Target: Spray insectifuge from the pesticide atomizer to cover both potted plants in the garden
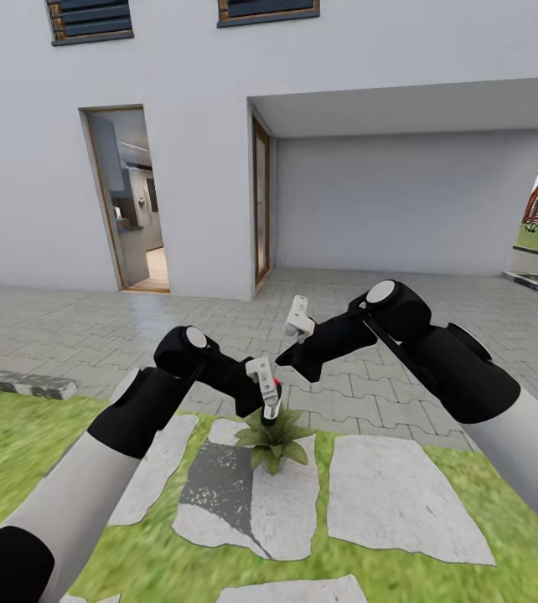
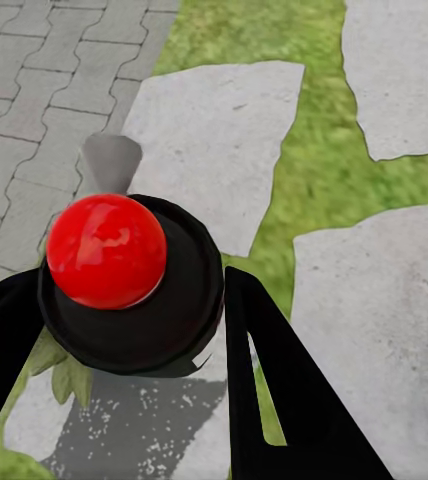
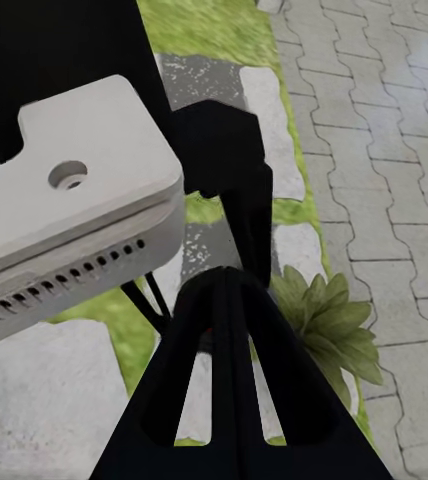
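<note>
While clamped in the left gripper, dark red-buttoned spray bottle above green leafy potted rosette on grey stepping stone, right gripper fingers pressed together, empty.

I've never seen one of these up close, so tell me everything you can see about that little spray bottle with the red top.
The small dark spray bottle with a glossy red round button looks like smooth plastic: the button sits on a wide black cap, and a short grey nozzle pokes out beside it. It is gripped between the black fingers of the robot's left hand, roughly upright, just above a low green-leaved potted plant on a pale stepping stone. Its lower body is hidden.
</note>
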You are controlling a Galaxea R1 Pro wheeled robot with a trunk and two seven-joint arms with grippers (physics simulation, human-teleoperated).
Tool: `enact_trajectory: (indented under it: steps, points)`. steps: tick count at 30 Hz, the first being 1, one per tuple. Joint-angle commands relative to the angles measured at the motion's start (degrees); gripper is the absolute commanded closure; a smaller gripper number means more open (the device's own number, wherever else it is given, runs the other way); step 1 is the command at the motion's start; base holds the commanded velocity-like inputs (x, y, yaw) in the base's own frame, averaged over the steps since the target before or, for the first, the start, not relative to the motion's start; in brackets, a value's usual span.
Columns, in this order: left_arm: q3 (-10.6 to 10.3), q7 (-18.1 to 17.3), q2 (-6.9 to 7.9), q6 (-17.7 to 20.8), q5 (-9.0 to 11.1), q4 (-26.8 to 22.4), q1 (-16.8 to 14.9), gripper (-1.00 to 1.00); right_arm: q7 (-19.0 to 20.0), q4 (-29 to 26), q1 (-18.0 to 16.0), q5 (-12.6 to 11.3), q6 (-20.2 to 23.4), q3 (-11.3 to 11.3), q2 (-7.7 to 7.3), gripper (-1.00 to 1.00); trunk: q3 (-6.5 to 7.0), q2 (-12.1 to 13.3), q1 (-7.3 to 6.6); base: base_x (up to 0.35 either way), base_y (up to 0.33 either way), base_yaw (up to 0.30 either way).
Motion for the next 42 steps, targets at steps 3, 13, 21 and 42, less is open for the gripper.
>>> enact_trajectory:
  steps: [3, 13, 21, 42]
  points:
    - [0.0, -0.4, 0.04, 0.6, -0.4, -0.1, -0.3, 1.00, 0.4, -0.1, -0.1, 0.4, 0.3, 0.0, -0.25, 1.00, -0.07, 0.0, -0.01, 0.000, 0.000, 0.000]
    - [0.1, -0.4, -0.03, 0.7, -0.3, -0.1, -0.6, 1.00, 0.4, -0.1, -0.2, 0.4, 0.3, -0.1, -1.36, 1.00, -0.07, 0.0, -0.01, 0.000, 0.000, 0.000]
    - [0.1, -0.4, -0.09, 0.7, -0.3, -0.1, -1.0, 1.00, 0.4, -0.1, -0.2, 0.4, 0.3, -0.2, -1.43, 1.00, -0.07, 0.0, -0.01, 0.000, 0.000, 0.000]
    - [0.2, -0.4, -1.51, 0.8, -0.3, -0.1, -2.2, 1.00, 0.4, 0.0, -0.2, 0.4, 0.3, -0.2, -1.44, 1.00, -0.07, 0.0, -0.01, 0.000, 0.000, 0.000]
